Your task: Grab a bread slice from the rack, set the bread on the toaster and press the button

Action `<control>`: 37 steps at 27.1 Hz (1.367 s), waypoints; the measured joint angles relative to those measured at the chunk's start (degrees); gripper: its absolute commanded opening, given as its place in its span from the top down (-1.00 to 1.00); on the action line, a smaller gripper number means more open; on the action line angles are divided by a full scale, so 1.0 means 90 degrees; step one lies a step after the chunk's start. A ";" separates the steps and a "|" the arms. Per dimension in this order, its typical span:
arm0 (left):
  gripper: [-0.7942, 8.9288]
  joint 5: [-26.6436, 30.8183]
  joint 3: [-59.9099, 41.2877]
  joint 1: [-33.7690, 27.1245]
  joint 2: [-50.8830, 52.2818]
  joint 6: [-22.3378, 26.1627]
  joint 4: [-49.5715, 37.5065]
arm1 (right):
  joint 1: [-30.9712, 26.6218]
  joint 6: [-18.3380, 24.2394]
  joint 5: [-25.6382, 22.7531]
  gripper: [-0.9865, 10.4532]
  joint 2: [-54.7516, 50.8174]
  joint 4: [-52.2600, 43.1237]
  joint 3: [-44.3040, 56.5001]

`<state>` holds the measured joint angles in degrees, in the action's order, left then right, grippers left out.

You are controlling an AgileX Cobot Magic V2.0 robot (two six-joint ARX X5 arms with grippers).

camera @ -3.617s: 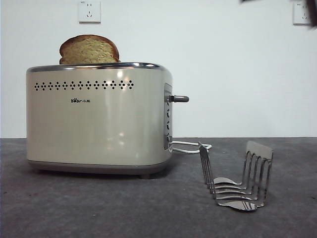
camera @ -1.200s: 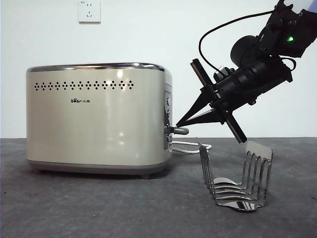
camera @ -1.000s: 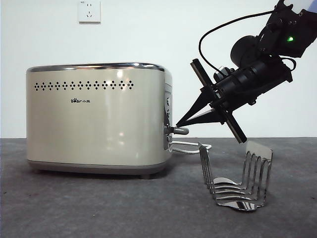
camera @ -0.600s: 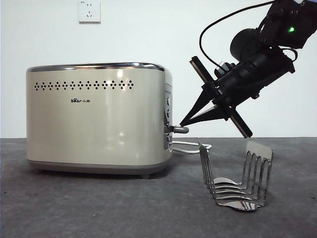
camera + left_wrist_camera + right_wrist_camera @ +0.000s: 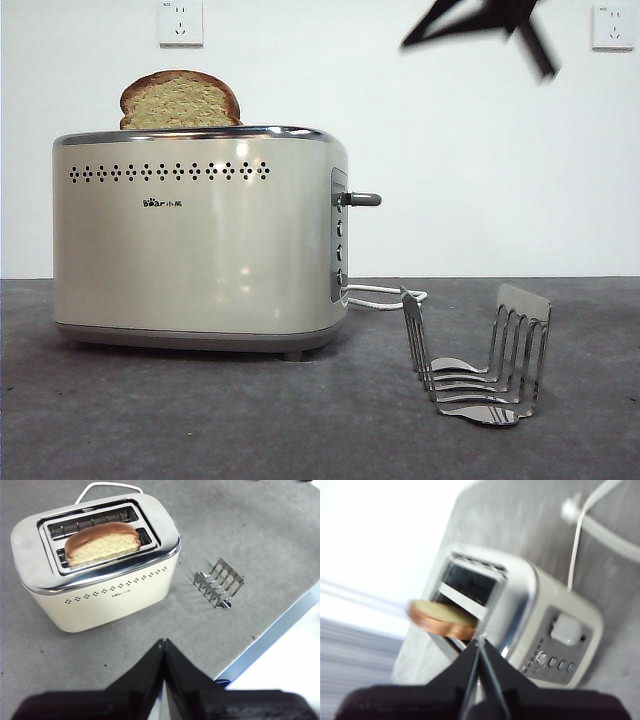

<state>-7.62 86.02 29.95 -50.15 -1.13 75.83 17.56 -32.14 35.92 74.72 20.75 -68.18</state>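
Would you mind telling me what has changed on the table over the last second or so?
The slice of bread has popped back up out of the toaster, and the side lever has returned to its upper position. The right gripper, which was pressing the lever, has pulled away up toward the top edge, shut. The rack and toaster are unchanged, while the left gripper has moved lower.

A plain white wall [image 5: 480,180] carries two white power sockets [image 5: 180,22] near its top, behind a dark grey speckled table [image 5: 250,420] under even light

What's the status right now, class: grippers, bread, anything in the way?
Left gripper shut, high above table. Right gripper shut, raised near toaster. Bread standing up out of slot. Rack holds nothing. No obstruction seen.
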 measured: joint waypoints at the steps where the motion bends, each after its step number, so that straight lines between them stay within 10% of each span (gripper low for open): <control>1: 0.85 0.0000 0.0000 0.0000 -0.0015 0.0000 0.0000 | 0.0000 0.0209 -0.0367 0.84 -0.0323 0.0364 -0.0175; 8: 0.85 0.0000 0.0000 0.0000 -0.0338 0.0000 0.0000 | 0.0000 0.1681 -0.2766 0.83 -0.1355 0.2426 -0.1503; 17: 0.85 0.0015 -0.0010 0.0005 -0.1248 0.0000 -0.0058 | -0.0002 0.2137 -0.5909 0.83 -0.1234 0.4675 -0.3065; 25: 0.85 -0.0087 -0.1239 -0.0760 -0.0180 0.0357 -0.2305 | -0.0005 0.2169 -0.6581 0.83 -0.1251 0.5906 -0.3446; 32: 0.84 0.0063 -0.5843 -0.2183 0.2450 0.1052 -0.7521 | -0.0005 0.2174 -0.6681 0.83 -0.1163 0.6353 -0.3449; 37: 0.84 0.0299 -0.8410 -0.2662 0.4002 0.1027 -0.8784 | -0.0005 0.2174 -0.6681 0.83 -0.1022 0.6351 -0.3449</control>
<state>-4.93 10.33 6.00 -14.13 8.12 -3.22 17.52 -12.58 -24.21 65.52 77.91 -99.22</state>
